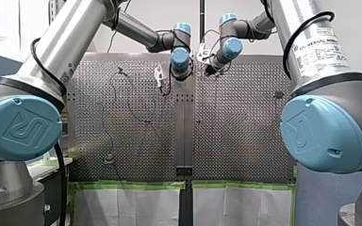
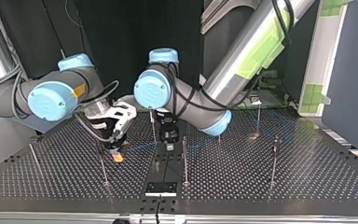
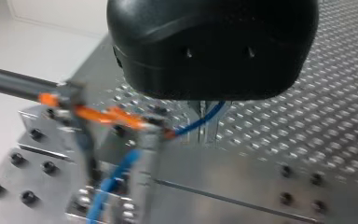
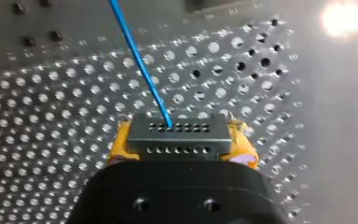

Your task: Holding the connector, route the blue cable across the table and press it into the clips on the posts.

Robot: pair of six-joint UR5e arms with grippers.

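The black connector [image 4: 178,135] sits between the yellow pads [image 4: 121,145] of my right gripper [image 4: 179,148], which is shut on it. The blue cable [image 4: 140,60] leaves the connector's face and runs ahead over the perforated table [image 4: 51,140]. At the top view's left-centre, my right gripper [image 2: 116,154] hangs low over the table. My left gripper [image 2: 169,142] is beside it at the middle. In the left wrist view my left gripper [image 3: 209,133] has its metal fingers close together around the blue cable [image 3: 196,123]. The cable then passes a blurred orange clip [image 3: 112,115].
Several thin upright posts stand on the table, such as one [image 2: 185,158] just in front of my left gripper, one [image 2: 103,168] by my right gripper and one [image 2: 274,158] further right. A small black plate [image 2: 161,188] lies at the table's near edge.
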